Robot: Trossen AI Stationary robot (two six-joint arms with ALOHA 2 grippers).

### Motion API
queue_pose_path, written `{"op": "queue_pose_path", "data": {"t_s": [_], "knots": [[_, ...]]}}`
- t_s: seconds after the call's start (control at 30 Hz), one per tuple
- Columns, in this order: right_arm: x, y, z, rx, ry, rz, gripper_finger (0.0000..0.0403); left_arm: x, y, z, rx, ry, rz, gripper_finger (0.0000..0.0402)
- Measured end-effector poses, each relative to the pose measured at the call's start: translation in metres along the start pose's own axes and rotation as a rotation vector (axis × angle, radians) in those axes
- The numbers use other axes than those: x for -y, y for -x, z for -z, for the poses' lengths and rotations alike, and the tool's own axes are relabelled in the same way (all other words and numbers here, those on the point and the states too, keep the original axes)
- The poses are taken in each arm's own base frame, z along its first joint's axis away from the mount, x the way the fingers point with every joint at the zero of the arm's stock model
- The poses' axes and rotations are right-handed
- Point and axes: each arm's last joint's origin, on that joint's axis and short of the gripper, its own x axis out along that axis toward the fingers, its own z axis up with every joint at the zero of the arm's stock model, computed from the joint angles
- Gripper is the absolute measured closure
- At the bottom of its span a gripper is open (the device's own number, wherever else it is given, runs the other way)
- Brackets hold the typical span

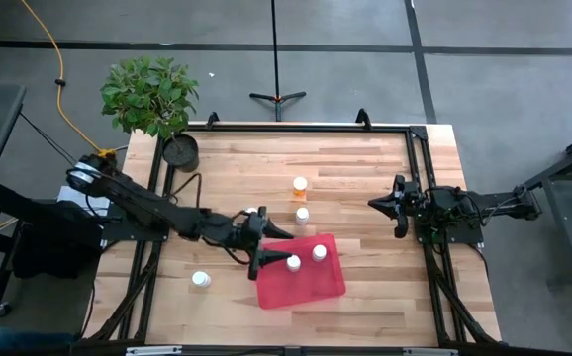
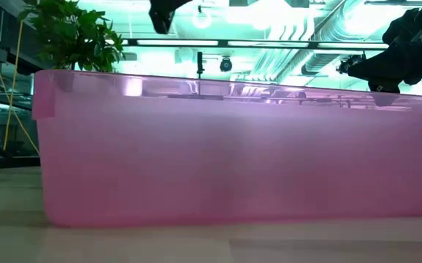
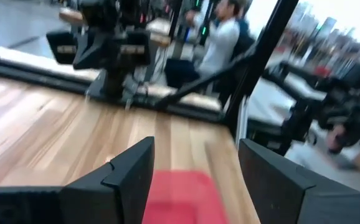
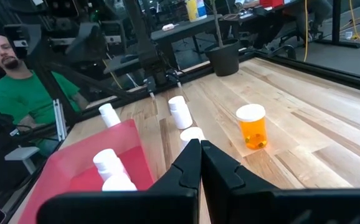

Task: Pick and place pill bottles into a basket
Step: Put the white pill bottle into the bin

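The red basket [image 1: 306, 282] lies on the table near its front middle, and its wall fills the low view [image 2: 225, 161]. Two white pill bottles [image 1: 293, 263] [image 1: 319, 253] stand inside it. An amber bottle [image 1: 299, 185], a white bottle [image 1: 302, 215] and another white one [image 1: 201, 280] stand on the wood. One more white bottle [image 1: 251, 212] shows partly behind my left arm. My left gripper [image 1: 269, 245] is open and empty above the basket's left edge. My right gripper [image 1: 390, 206] is shut and empty at the table's right, away from the bottles.
A black round pot [image 1: 180, 151] with a green plant [image 1: 147, 92] stands at the table's far left corner. A black frame rail [image 1: 296, 127] runs along the far edge. A person in a green shirt [image 4: 27, 93] sits beyond the table's left side.
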Motion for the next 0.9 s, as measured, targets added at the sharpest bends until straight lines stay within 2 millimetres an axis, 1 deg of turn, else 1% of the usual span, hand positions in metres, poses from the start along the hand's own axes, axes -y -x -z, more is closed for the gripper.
{"op": "queue_pose_path", "data": {"t_s": [0.27, 0.5, 0.7, 0.9], "knots": [[0.000, 0.000, 0.000, -0.002, 0.001, -0.001, 0.0403, 0.007, 0.012, -0.028, -0.332, -0.056, -0.061, 0.0137], [0.000, 0.000, 0.000, -0.002, 0.005, -0.002, 0.0403, 0.013, 0.029, -0.048, -0.643, 0.017, -0.077, 0.0137], [0.000, 0.000, 0.000, -0.001, 0.010, -0.002, 0.0403, 0.014, 0.044, -0.052, -0.844, 0.131, -0.100, 0.0137], [0.000, 0.000, 0.000, -0.001, 0.026, -0.002, 0.0403, 0.015, 0.057, -0.042, -1.032, 0.255, -0.127, 0.0137]]}}
